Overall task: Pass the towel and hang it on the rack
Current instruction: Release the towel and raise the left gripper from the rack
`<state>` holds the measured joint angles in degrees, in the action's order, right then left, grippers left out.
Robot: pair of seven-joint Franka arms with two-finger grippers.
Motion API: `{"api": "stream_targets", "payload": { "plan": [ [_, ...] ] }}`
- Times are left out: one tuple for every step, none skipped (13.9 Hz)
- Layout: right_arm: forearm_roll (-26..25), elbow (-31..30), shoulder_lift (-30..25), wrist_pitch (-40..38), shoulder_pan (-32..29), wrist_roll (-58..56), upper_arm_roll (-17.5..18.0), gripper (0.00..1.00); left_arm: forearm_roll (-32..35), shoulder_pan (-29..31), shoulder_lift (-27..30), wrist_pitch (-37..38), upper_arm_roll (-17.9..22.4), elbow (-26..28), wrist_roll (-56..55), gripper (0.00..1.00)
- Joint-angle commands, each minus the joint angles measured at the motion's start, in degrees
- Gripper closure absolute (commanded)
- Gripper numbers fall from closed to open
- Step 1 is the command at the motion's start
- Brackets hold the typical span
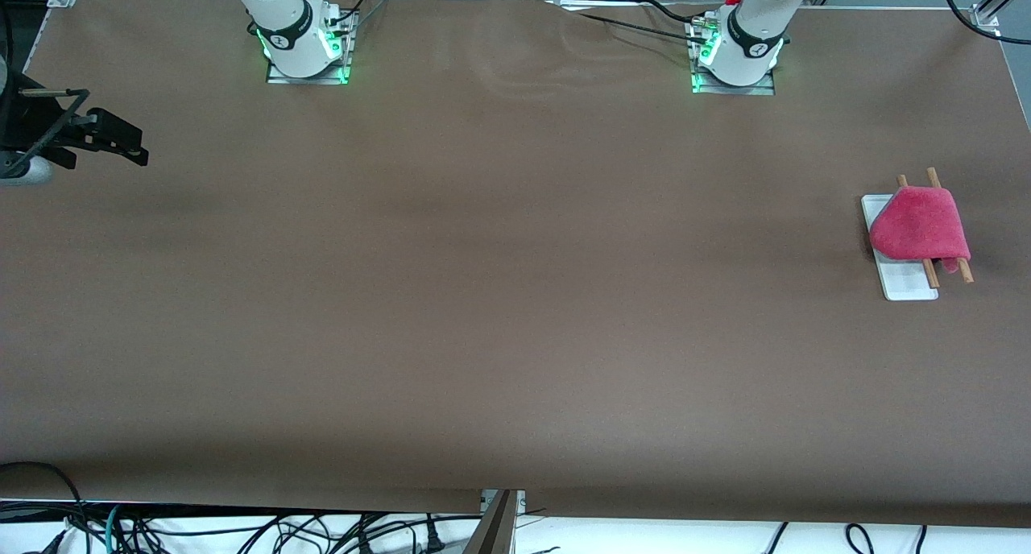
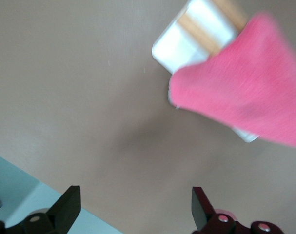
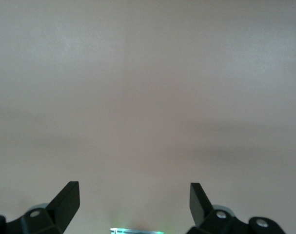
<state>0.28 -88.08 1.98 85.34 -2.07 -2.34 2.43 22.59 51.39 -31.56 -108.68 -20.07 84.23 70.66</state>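
The pink-red towel (image 1: 921,225) lies draped over the two wooden rods of the rack (image 1: 908,282), near the left arm's end of the table. In the left wrist view the towel (image 2: 245,97) covers most of the rack (image 2: 184,44). My left gripper (image 2: 135,207) is open and empty, up over bare table beside the rack. It is out of the front view. My right gripper (image 1: 105,145) is at the right arm's end of the table, open and empty. In its wrist view the right gripper (image 3: 133,202) hangs over bare table.
The brown table top (image 1: 499,280) is one wide surface. The arm bases (image 1: 306,43) (image 1: 737,55) stand at its edge farthest from the front camera. Cables hang below the nearest edge (image 1: 242,530).
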Motion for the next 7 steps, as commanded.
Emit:
{"api": "stream_targets", "payload": {
  "plan": [
    [1.4, -2.1, -1.2, 0.6, -0.7, 2.4, 0.4, 0.0, -5.6, -2.5, 2.4, 11.3, -2.0, -6.1, -6.2, 0.0],
    [1.2, -2.1, -1.2, 0.6, -0.7, 2.5, 0.4, 0.0, -7.4, -3.0, 3.1, 14.8, -3.3, -7.1, -9.9, 0.0],
    [1.2, -2.0, -0.8, 0.7, -0.7, 2.1, 0.4, 0.0, -8.6, -3.4, 4.1, 17.4, -5.2, -7.2, -14.6, 0.0],
    [1.3, -1.6, -0.4, 0.7, -0.8, 1.8, 0.3, 0.0, -8.8, -3.7, 5.4, 19.6, -7.6, -7.2, -19.9, 0.0],
    [1.1, -1.3, -0.1, 0.8, -0.7, 1.7, 0.3, 0.0, -8.8, -3.9, 6.2, 21.7, -10.9, -7.2, -25.2, 0.0],
    [0.6, -1.0, -0.1, 0.8, -0.7, 1.7, 0.3, 0.0, -8.8, -3.9, 6.9, 23.4, -13.7, -7.2, -30.0, 0.0],
    [0.3, -0.8, 0.0, 0.9, -0.7, 1.7, 0.3, 0.0, -8.8, -3.9, 7.5, 24.9, -16.6, -7.2, -35.0, 0.0]
  ]
}}
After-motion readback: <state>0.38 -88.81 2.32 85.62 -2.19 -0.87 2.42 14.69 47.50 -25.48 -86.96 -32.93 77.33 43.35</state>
